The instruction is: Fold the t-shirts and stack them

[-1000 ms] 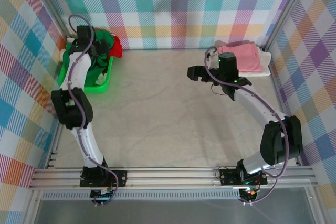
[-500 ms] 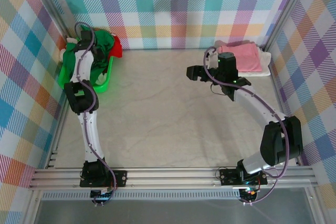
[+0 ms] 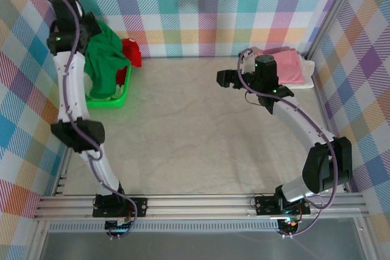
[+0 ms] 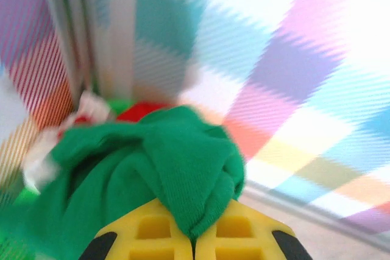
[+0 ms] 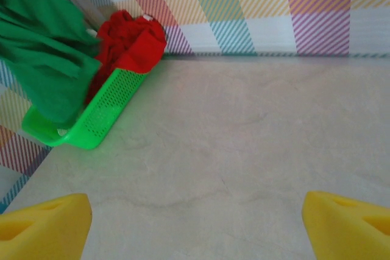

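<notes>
The left gripper (image 4: 195,238) is clamped on the green t-shirt (image 3: 105,59) above the far-left-corner basket (image 3: 113,99). Retrieval is judged underway; spreading flat is required next.

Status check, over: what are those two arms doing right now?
Left gripper shut on green t-shirt, hanging above basket. Right gripper open, empty, over table. Nothing in the way.

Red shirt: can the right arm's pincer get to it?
Probably yes. Only bare table lies between the open right pincer and the red shirt, though it looks like a long stretch.
</notes>
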Robot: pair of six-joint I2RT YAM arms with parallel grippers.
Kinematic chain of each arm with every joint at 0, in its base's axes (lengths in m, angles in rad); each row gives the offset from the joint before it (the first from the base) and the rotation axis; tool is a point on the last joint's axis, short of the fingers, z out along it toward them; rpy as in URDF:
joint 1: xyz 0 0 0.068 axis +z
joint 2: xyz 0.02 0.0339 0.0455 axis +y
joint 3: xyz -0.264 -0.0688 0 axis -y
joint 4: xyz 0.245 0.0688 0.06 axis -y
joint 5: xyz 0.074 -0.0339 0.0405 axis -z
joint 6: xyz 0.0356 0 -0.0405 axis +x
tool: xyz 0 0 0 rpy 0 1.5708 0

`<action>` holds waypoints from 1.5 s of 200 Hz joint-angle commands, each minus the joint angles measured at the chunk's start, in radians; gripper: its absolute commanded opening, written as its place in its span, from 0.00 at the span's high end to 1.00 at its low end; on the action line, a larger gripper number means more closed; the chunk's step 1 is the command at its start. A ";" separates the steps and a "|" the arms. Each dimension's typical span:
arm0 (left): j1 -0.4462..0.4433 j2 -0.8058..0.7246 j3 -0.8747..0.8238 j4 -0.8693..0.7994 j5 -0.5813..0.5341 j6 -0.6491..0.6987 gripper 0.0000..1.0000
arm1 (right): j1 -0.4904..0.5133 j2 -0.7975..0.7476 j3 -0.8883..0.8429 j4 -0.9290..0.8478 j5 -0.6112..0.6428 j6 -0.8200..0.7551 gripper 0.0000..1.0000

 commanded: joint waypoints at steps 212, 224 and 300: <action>-0.645 -0.421 -1.021 0.311 0.002 -0.056 0.21 | 0.017 -0.121 -0.197 -0.157 0.063 -0.017 0.17; -0.645 -0.451 -1.124 0.250 0.013 -0.095 0.26 | 0.070 -0.076 -0.173 -0.208 0.036 -0.059 0.20; -0.760 -0.512 -1.659 0.450 0.170 -0.280 0.30 | 0.280 0.162 -0.172 -0.304 0.100 0.028 0.27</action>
